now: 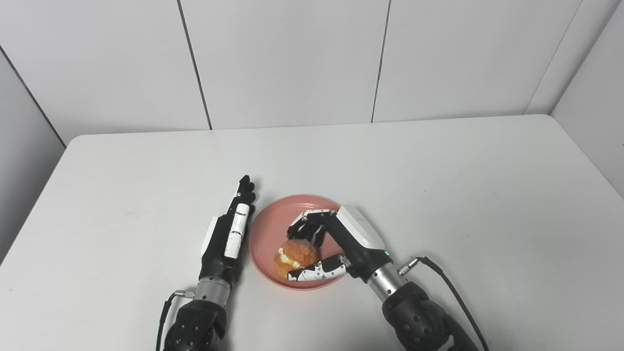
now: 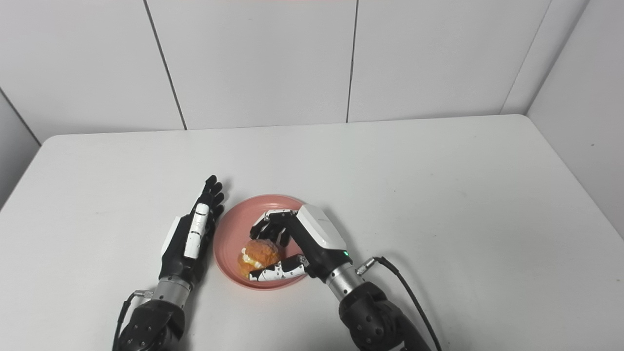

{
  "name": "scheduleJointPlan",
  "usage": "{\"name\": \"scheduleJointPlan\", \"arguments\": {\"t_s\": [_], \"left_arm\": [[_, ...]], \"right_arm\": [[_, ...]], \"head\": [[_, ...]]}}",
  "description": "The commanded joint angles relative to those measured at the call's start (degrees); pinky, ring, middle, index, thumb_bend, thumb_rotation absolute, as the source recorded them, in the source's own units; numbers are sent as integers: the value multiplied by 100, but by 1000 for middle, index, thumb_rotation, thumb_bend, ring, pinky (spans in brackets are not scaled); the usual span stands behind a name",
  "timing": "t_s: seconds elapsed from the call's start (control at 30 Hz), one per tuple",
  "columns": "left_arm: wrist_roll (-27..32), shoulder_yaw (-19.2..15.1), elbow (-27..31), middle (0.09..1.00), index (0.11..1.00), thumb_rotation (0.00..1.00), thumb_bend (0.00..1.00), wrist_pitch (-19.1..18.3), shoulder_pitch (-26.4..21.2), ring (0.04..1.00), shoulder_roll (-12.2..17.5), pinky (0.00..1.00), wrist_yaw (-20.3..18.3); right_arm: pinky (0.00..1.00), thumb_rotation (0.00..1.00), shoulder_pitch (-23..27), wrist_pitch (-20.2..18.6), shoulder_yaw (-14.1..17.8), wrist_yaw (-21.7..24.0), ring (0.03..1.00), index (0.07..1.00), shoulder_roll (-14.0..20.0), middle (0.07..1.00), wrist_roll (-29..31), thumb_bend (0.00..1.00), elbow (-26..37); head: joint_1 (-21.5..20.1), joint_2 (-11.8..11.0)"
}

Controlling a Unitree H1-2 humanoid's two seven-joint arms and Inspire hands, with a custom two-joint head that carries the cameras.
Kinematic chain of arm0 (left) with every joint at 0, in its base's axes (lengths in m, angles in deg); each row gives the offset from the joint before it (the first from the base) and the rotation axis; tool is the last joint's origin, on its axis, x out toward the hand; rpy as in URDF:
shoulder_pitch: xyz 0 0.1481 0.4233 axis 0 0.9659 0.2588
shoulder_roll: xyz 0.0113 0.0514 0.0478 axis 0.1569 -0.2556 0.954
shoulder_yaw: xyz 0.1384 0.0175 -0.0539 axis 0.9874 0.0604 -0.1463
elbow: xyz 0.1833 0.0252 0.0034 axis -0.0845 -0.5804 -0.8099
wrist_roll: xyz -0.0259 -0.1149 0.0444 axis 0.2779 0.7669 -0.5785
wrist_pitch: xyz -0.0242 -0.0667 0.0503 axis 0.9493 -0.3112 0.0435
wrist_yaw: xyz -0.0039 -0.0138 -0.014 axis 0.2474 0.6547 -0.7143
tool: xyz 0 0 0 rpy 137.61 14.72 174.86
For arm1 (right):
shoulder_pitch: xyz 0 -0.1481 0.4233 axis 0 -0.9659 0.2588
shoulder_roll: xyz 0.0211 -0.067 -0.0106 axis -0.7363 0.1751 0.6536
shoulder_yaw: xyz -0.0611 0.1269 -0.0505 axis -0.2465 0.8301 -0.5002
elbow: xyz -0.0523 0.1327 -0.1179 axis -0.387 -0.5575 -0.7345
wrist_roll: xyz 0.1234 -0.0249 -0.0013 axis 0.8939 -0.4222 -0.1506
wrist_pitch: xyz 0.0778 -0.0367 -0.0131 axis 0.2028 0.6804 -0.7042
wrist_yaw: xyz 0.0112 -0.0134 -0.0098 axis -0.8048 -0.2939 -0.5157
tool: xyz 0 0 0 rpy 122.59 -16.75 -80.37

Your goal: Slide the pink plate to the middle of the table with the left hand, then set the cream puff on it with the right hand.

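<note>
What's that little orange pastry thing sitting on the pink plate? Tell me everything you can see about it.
The cream puff is a small, round, golden-brown bun with a rough crust, split by a band of white cream that shows on its left side. It sits tilted on the near part of the pink plate. The right robot hand is curled around it, thumb in front and fingers behind; whether they still press it is unclear. The left robot hand is held on edge beside the plate, apart from the puff.
</note>
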Motion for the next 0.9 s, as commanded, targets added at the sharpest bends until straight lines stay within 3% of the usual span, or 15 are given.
{"name": "scheduleJointPlan", "arguments": {"t_s": [0.0,0.13,0.27,0.3,0.33,0.37,0.4,0.47,0.63,0.77,0.87], "left_arm": [[77,15,123,1000,1000,1000,680,-8,-52,1000,-39,1000,-71],[92,24,117,1000,1000,1000,684,11,-57,1000,-31,1000,-81],[76,23,100,1000,1000,1000,672,42,-63,1000,-25,1000,-68],[59,28,98,1000,1000,1000,670,45,-63,1000,-20,1000,-63],[50,29,90,1000,1000,1000,670,52,-66,1000,-21,1000,-57],[46,30,84,1000,1000,1000,669,58,-68,1000,-23,1000,-53],[52,25,66,1000,1000,1000,668,94,-71,1000,-29,1000,-50],[59,22,57,1000,1000,1000,664,128,-71,1000,-35,1000,-48],[102,6,56,1000,1000,1000,655,115,-74,1000,-43,1000,-60],[104,1,67,1000,1000,1000,656,98,-72,1000,-52,1000,-51],[122,-12,73,1000,1000,1000,661,68,-68,1000,-48,1000,-51]], "right_arm": [[390,0,202,419,6,-238,503,491,71,500,-167,516,6],[479,0,271,802,-21,-585,578,486,147,504,-471,516,-160],[556,0,298,950,-55,-796,643,481,177,510,-757,515,-196],[604,74,297,966,-60,-819,685,491,180,650,-808,504,-185],[621,99,297,967,-65,-820,699,495,185,698,-851,500,-162],[656,83,297,966,-67,-818,739,670,186,758,-879,499,-147],[667,76,299,999,-70,-813,753,729,190,779,-871,499,-136],[723,190,301,1094,-73,-805,820,822,195,854,-797,517,-121],[765,321,296,1376,-17,-778,871,867,162,908,-470,548,-119],[800,498,277,1520,54,-790,890,901,132,936,-256,570,-89],[833,539,251,1538,113,-686,907,921,105,949,28,566,-55]], "head": [[8,9],[12,10],[9,24],[9,24],[6,27],[6,27],[8,23],[9,25],[16,30],[16,30],[15,36]]}}
